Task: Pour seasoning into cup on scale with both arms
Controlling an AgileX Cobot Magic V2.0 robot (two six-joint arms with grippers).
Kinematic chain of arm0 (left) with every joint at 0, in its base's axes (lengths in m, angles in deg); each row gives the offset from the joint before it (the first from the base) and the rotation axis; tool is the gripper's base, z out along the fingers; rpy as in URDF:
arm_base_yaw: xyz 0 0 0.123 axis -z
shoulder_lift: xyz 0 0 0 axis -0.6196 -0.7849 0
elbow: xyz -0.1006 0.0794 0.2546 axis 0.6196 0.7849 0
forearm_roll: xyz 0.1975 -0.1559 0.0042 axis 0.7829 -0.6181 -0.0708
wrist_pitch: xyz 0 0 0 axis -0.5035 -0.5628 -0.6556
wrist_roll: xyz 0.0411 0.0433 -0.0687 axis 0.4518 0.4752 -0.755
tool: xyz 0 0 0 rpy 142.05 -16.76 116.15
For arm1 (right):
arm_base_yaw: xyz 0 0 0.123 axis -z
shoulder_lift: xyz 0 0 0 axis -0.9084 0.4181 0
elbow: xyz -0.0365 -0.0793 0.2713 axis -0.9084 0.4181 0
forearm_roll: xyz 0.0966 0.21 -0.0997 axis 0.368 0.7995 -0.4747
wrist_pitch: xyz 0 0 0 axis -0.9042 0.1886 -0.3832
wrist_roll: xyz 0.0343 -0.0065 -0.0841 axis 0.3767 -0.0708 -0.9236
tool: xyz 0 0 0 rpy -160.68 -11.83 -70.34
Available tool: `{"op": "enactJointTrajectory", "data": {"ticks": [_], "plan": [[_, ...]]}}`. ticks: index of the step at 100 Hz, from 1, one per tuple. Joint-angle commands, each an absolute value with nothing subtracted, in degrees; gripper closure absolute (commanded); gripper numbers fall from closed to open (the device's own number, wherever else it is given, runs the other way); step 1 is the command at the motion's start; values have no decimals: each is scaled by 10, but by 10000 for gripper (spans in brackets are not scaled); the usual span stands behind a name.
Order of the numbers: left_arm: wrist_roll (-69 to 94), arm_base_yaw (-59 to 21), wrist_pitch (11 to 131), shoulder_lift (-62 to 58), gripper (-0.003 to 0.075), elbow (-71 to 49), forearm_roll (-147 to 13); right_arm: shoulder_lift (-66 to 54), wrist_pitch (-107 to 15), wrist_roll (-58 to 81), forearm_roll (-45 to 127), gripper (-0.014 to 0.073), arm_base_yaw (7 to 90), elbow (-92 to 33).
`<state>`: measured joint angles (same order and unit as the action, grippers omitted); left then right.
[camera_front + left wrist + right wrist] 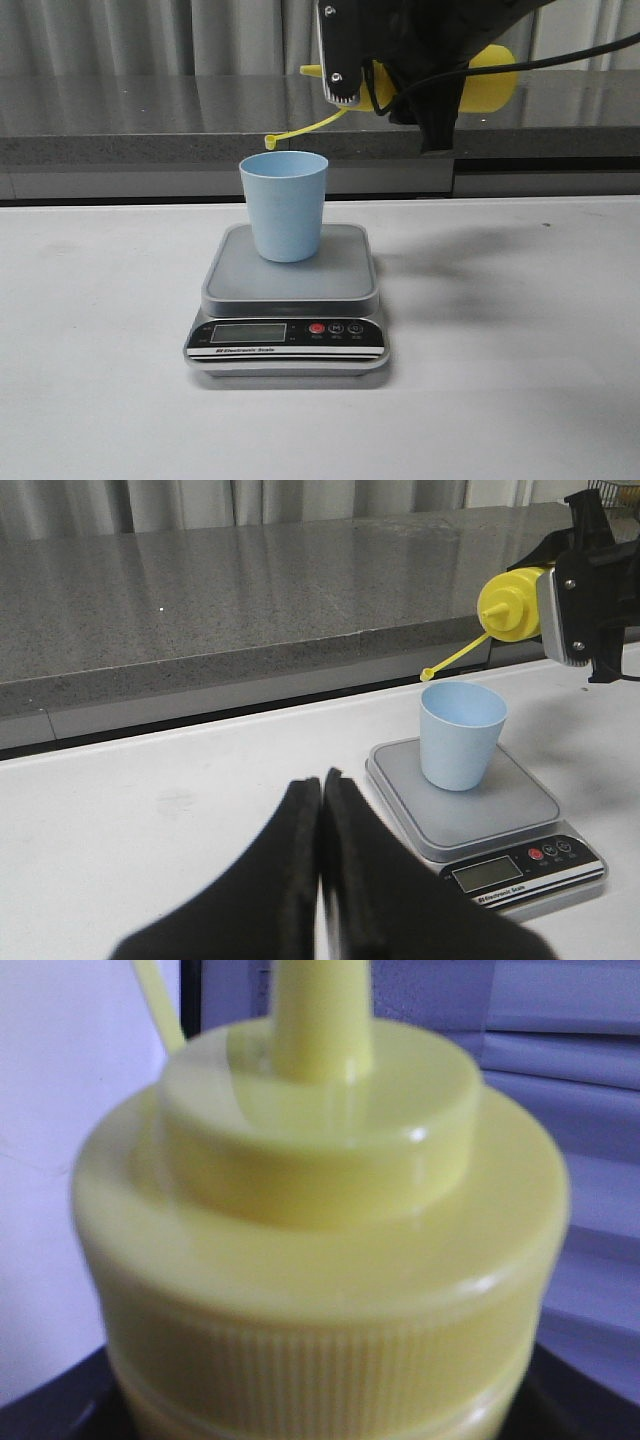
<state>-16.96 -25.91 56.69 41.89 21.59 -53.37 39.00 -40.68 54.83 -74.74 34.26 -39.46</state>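
The pale blue cup [285, 205] stands upright on the grey platform of the scale [290, 290]. My right gripper [400, 75] is shut on the yellow seasoning bottle [488, 80] and holds it tipped sideways in the air, above and right of the cup, nozzle pointing left. Its small cap hangs on a thin tether [300, 131] just above the cup's rim. The bottle's ribbed collar [320, 1260] fills the right wrist view. My left gripper [322, 780] is shut and empty, high over the table, left of the scale [480, 810] and cup [460, 735].
A dark grey stone ledge [150, 120] runs behind the white table [520, 380]. Grey curtains hang beyond it. The scale's black front panel with LCD and red button [316, 328] faces me.
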Motion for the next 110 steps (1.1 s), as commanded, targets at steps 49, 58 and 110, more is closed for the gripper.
{"op": "enactJointTrajectory", "data": {"ticks": [49,58,110], "plan": [[-174,-261,606,413,741,201,-541,370,-394,390,-772,652,342,-399],[-174,-261,606,413,741,201,-541,370,-394,367,-772,652,342,-399],[-174,-261,606,413,741,201,-541,368,-394,430,-760,652,342,-400]]}}
